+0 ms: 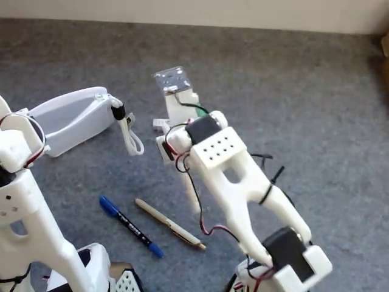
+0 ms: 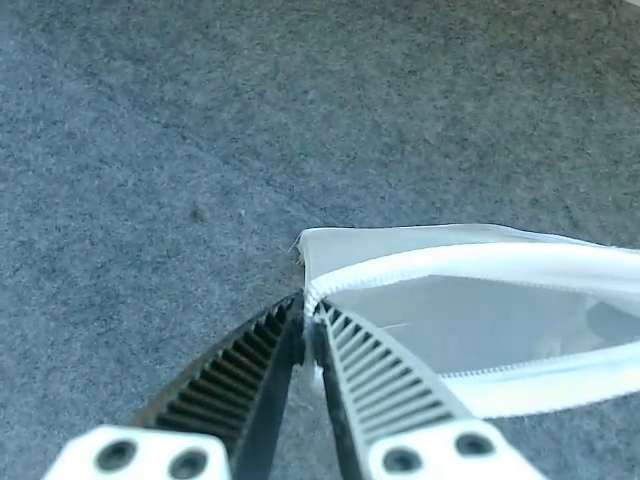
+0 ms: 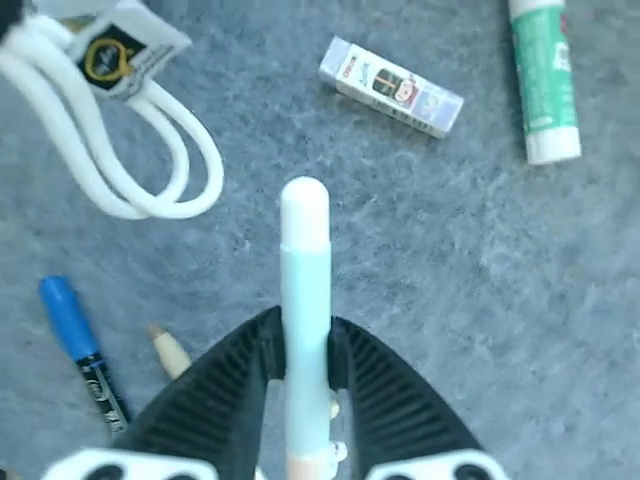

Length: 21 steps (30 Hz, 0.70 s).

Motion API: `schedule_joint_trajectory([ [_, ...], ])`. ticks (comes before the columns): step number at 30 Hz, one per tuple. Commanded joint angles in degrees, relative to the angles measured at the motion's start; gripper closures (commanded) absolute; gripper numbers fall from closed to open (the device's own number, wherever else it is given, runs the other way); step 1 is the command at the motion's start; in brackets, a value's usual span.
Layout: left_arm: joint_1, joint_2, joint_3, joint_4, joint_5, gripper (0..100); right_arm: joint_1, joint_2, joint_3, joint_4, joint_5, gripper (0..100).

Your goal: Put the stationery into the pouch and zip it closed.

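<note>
R gripper [image 3: 305,338] clamps pale-blue pen [image 3: 303,240] (grey carpet [image 3: 480,300] below); L gripper [image 2: 305,312] pinched on corner of open white pouch [image 2: 480,250].

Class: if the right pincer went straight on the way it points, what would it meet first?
Likely just grey carpet: the right pincer, shut on a pale blue white-capped pen, aims between the white cord loop and the small white box. Depth is unclear.

The left arm [image 1: 24,207] and right arm [image 1: 243,182] are white plastic with black servos, and red and black cables loop along the right one. The left end effector [image 2: 305,310] and right end effector [image 3: 305,325] have black ribbed fingers.
</note>
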Motion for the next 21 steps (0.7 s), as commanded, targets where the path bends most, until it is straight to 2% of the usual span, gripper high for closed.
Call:
schedule_joint_trajectory([
  [1, 1.0, 0.6, 0.9, -0.3, 0.7, 99, -2.3, -7.5, -0.5, 1.8, -4.6, 99.1],
  [6, 1.0, 0.6, 0.9, -0.1, 0.7, 99, -4.8, -12.1, -0.5, 1.5, -4.5, 99.3],
  [21, 0.7, 0.6, 0.7, 0.0, 0.5, 99, -7.0, -17.2, -0.5, -12.9, -4.4, 99.3],
])
